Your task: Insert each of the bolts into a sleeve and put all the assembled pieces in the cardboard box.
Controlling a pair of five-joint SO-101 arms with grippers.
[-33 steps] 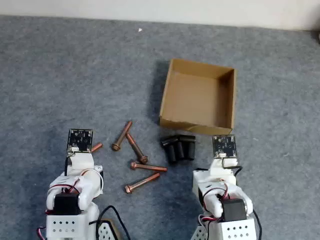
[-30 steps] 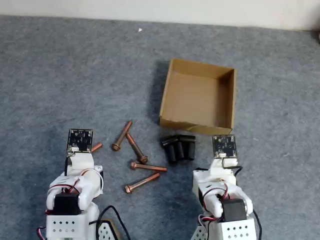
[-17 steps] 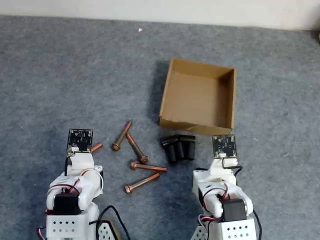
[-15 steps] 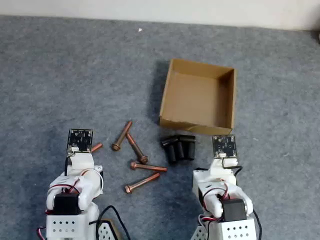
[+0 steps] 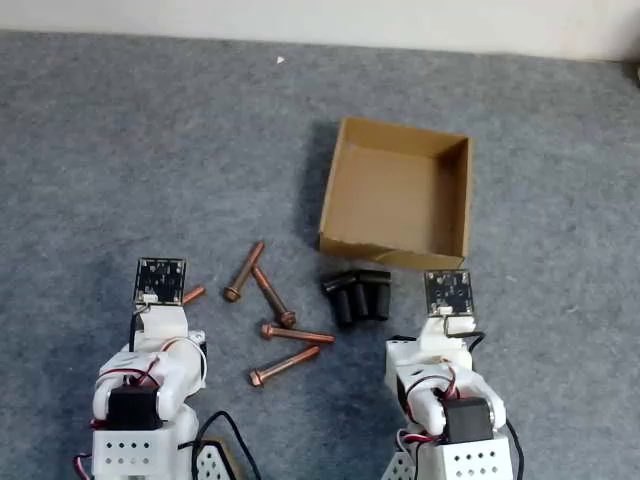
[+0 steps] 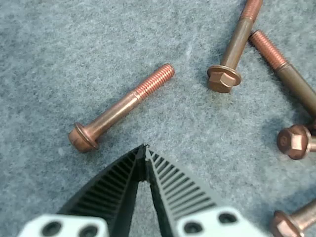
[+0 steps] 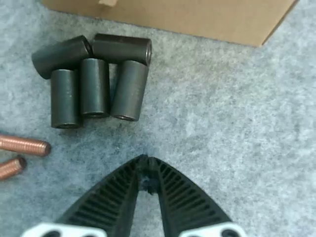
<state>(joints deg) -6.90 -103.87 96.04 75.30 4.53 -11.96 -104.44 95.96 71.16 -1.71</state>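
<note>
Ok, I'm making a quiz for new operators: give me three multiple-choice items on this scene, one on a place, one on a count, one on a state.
1. Relative to the brown cardboard box, the black cylindrical metal sleeves lie: A) inside it B) on the grey carpet beside its wall C) stacked on its rim.
2. The copper-coloured threaded bolts number: A) three B) five C) seven.
3. The left tool is: A) shut, empty B) open C) shut on a bolt.
Key: 1B, they cluster outside the wall; 2B, five heads or shanks show in the left wrist view; 3A, it is closed with nothing between.
</note>
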